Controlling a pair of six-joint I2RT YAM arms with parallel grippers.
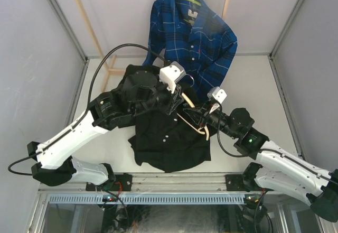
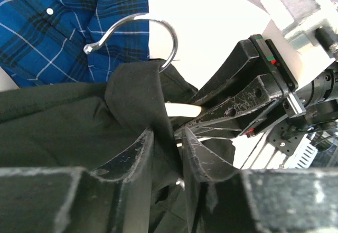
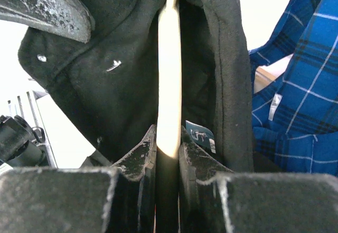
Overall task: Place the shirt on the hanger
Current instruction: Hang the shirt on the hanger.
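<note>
The black shirt point(image 1: 166, 138) hangs in mid-table, lifted by both grippers. The cream wooden hanger point(image 1: 193, 119) is partly inside it; its silver hook point(image 2: 158, 29) sticks out above the black collar. My left gripper point(image 1: 177, 98) is opening around a fold of the shirt's collar point(image 2: 142, 101), seen between its fingers point(image 2: 134, 154). My right gripper point(image 1: 203, 118) is shut on the hanger's wooden arm point(image 3: 169, 85), with shirt cloth point(image 3: 105, 74) on both sides and a small label point(image 3: 199, 137) beside the pads.
A blue plaid shirt point(image 1: 193, 37) hangs on its own hanger at the back, just behind the grippers. A wooden rack frame point(image 1: 87, 21) stands at back left. Grey walls close both sides.
</note>
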